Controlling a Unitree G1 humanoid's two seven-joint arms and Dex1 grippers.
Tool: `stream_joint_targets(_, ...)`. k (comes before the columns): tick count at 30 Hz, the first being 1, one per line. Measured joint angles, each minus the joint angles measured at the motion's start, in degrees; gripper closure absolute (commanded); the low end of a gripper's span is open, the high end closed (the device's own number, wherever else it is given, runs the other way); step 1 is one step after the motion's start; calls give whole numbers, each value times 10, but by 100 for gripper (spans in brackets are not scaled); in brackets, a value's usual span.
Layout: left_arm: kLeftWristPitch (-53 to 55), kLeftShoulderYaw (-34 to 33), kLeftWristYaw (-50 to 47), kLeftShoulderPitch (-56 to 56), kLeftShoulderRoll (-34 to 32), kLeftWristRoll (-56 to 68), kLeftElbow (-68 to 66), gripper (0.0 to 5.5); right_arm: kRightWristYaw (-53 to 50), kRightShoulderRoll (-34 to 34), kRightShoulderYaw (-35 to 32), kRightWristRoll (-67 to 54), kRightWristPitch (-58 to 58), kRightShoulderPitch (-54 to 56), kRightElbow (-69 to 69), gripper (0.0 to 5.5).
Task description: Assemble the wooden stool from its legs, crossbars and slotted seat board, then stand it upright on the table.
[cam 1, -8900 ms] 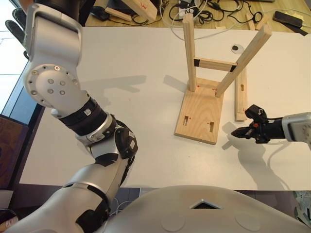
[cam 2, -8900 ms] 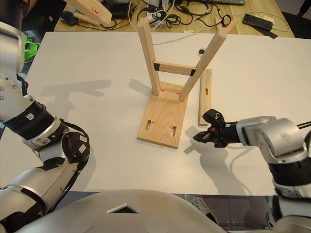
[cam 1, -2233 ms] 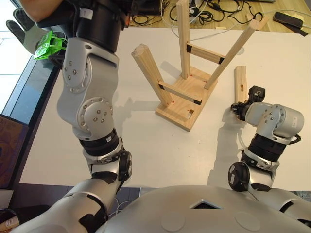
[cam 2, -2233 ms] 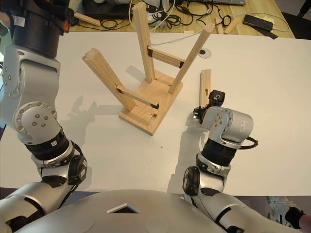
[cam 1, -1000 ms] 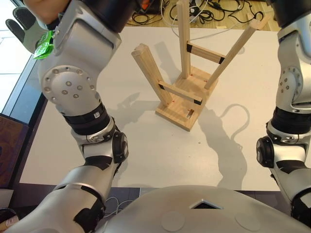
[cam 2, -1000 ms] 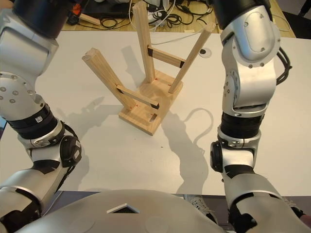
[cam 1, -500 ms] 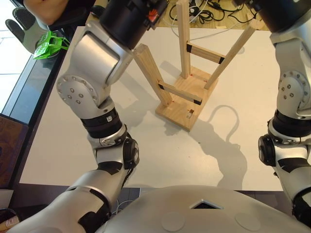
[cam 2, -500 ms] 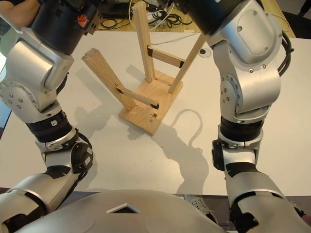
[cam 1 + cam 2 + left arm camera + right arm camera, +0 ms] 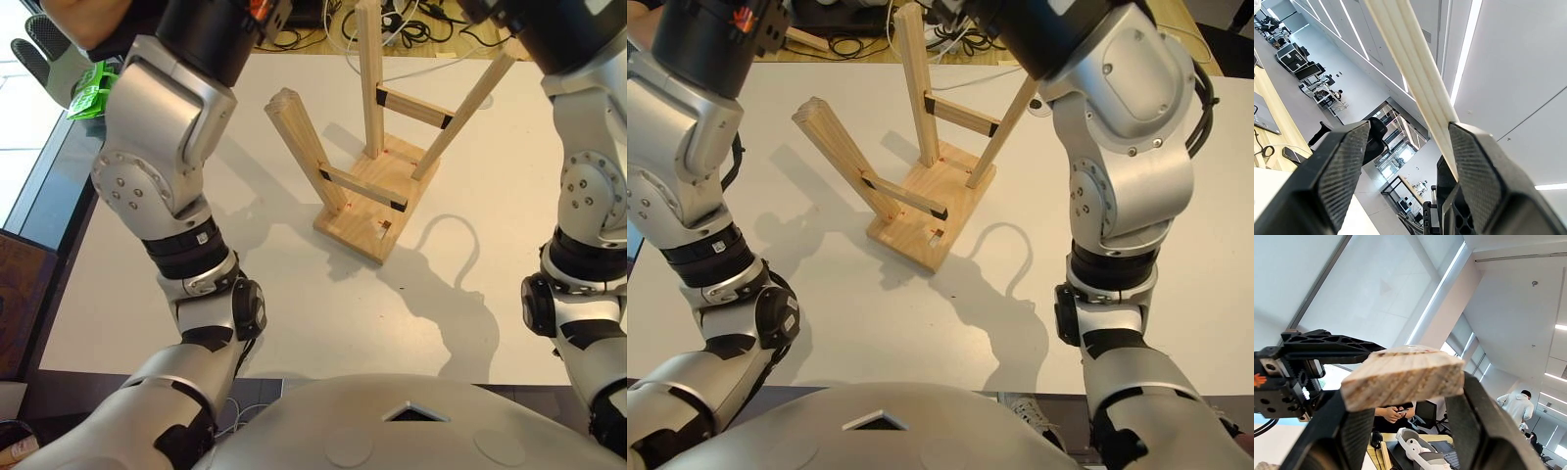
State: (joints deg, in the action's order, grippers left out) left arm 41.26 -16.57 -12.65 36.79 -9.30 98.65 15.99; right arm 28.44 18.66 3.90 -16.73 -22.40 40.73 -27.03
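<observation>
The stool stands upside down mid-table: its seat board (image 9: 370, 208) lies flat with legs pointing up. Two back legs (image 9: 369, 78) are joined by a crossbar (image 9: 415, 108). A leaning leg at the left carries another crossbar (image 9: 364, 188). Both arms are raised high above the table. In the right wrist view my right gripper (image 9: 1406, 392) is shut on the end of a wooden leg piece (image 9: 1400, 374), with the other arm's gripper (image 9: 1303, 367) farther off. In the left wrist view my left gripper (image 9: 1408, 132) is open, its fingers (image 9: 1347, 166) wide apart.
Cables (image 9: 294, 37) and loose wooden parts (image 9: 808, 37) lie beyond the table's far edge. A green object (image 9: 93, 88) sits off the left edge. Bare white tabletop (image 9: 323, 304) spreads in front of the stool and to both sides.
The wooden piece that lay right of the stool is off the table, lifted by my right arm. My left arm has swung sideways. The stool has shifted and turned.
</observation>
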Motion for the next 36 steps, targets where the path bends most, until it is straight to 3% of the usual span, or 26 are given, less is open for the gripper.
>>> stream_joint_targets(17,-11,49,28,-12,-24,21,30,249,31,-1,32,-9,2,-2,10,347)
stream_joint_targets(30,-24,61,17,-12,-40,22,20,438,57,22,52,30,44,-31,23,347)
stream_joint_targets(36,-24,67,15,-15,-42,16,18,445,58,26,62,57,86,-41,43,347)
